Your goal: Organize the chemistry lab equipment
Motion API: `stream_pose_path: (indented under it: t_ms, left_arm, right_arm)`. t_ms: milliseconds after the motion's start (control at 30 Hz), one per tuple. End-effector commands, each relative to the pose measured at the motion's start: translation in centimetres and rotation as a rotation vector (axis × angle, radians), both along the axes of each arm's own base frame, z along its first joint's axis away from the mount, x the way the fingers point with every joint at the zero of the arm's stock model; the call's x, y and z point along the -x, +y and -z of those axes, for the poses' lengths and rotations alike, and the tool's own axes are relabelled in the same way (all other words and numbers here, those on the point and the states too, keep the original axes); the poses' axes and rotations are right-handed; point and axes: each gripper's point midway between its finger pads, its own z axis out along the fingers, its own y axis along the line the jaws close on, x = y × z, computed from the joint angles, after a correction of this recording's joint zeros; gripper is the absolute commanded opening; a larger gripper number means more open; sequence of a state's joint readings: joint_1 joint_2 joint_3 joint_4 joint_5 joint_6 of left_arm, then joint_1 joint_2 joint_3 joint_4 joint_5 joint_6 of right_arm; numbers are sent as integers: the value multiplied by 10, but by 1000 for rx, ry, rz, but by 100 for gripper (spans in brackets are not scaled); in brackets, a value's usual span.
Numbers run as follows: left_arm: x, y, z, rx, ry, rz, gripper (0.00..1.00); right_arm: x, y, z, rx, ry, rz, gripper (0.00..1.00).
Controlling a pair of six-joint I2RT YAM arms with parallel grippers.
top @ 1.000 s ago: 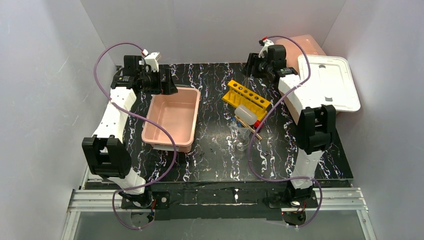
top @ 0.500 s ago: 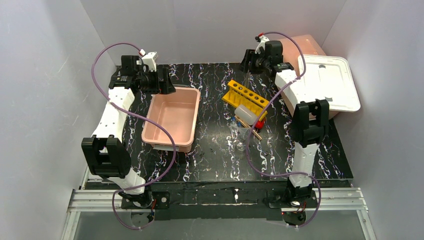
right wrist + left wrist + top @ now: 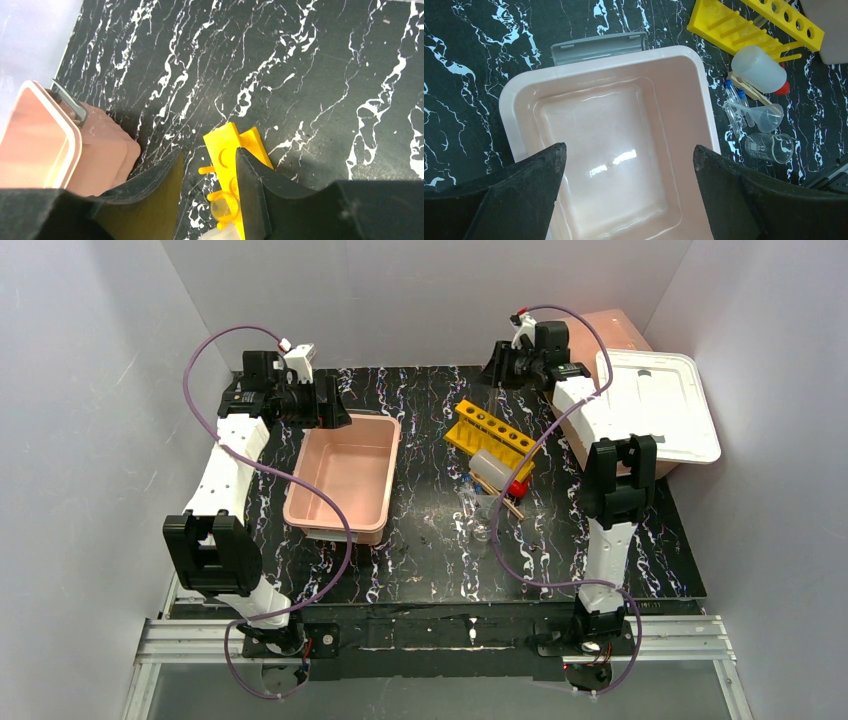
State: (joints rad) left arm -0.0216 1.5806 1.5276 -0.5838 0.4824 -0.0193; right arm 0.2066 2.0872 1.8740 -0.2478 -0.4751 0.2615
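Black marbled table [image 3: 430, 570] fills the walled work cell, seen from above and behind two white arms. At the right edge, a white rectangular lid [image 3: 665, 400] lies across a pink tub [image 3: 615, 330]. A second pink tub [image 3: 345, 475] sits open on the left half of the table, a grey clip [image 3: 599, 46] on its far rim.

The left gripper [image 3: 325, 405] hangs over that tub's far left corner. Its wrist camera shows the two fingers spread wide with nothing between them.

The right gripper [image 3: 503, 368] hovers over the far end of the yellow six-hole tube rack [image 3: 490, 435]. Its fingers [image 3: 250, 180] stand a little apart, the rack's end [image 3: 235, 150] showing in the gap. A clear round shape low in that gap may be a tube standing in the rack, though the view is too close to be sure. No contact with the fingers shows.

The rack runs diagonally at centre table, right of the open tub. A small translucent white bottle [image 3: 492, 468] lies on its side against the rack's near edge, its red cap [image 3: 517, 487] pointing right.

Just in front of the bottle sits the small clear glassware: a funnel and a beaker [image 3: 771, 147], both tipped over, beside two blue-capped tubes [image 3: 734, 100]. Thin brown rods [image 3: 749, 89] lie between the bottle and the funnel.
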Motion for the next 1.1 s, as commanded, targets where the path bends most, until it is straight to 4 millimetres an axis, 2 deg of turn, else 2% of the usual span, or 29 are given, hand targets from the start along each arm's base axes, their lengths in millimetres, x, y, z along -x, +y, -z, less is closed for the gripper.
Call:
stream_pose_path:
  t_ms: [0, 500, 533, 667, 733, 933, 1067]
  left_arm:
    - [6, 1, -10, 2, -17, 4, 98]
    - [9, 3, -14, -5, -25, -5, 98]
    - [10, 3, -15, -4, -27, -5, 98]
    - [11, 3, -17, -4, -29, -5, 98]
    - [11, 3, -17, -7, -30, -5, 98]
    - [15, 1, -15, 0, -16, 10, 98]
    - [17, 0, -16, 8, -17, 16, 98]
  right_arm:
    - [13, -7, -18, 4, -25, -14, 50]
    - [23, -30, -38, 35, -79, 49, 47]
    - [24, -32, -39, 40, -83, 56, 49]
    - [28, -42, -41, 75, -86, 103, 67]
    - [33, -50, -49, 99, -103, 142, 71]
    - [74, -65, -62, 141, -156, 225, 67]
    - [107, -66, -49, 156, -121, 262, 63]
